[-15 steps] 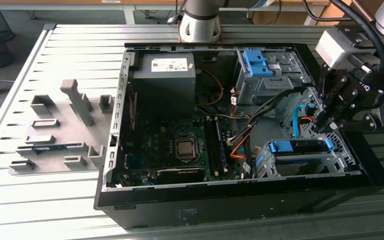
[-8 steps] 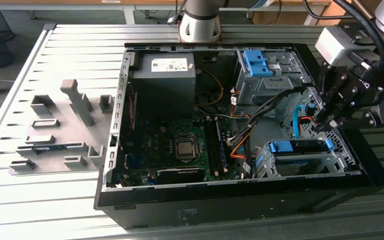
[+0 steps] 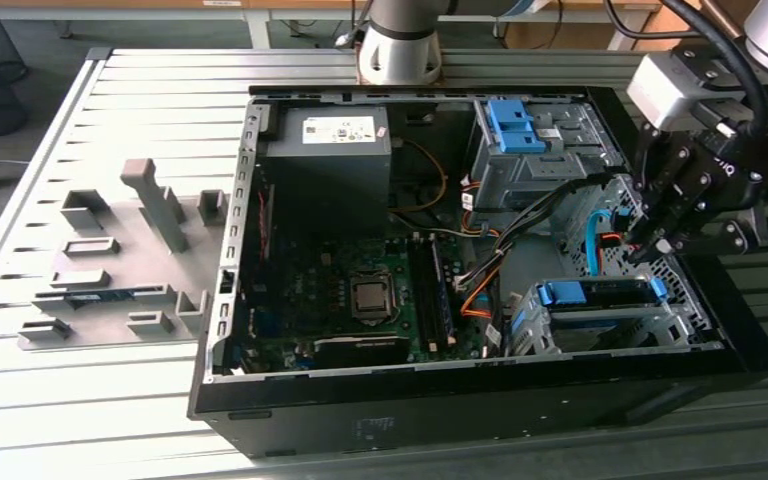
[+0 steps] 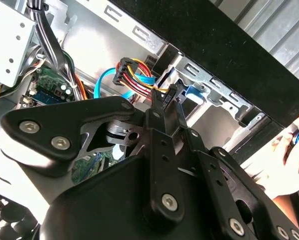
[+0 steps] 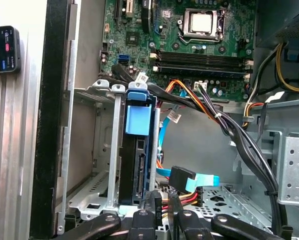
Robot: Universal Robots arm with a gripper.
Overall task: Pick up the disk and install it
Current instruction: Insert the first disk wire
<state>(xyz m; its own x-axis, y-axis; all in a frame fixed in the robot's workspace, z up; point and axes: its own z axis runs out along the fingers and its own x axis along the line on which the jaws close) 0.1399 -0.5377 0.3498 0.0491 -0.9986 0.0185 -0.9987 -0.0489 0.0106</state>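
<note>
Already the disk (image 5: 137, 150) sits slotted in its drive cage (image 5: 97, 150) (blue carrier outward, so it can latch), and the gripper (image 3: 662, 243) hovers just beside it over the case (image 3: 491, 390), fingers nearly pressed together, holding nothing.

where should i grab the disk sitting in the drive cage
Probably by its blue carrier handle, coming from the case's open side. The disk stands on edge in the grey drive cage, whose walls cover its flat faces, leaving that end exposed.
</note>
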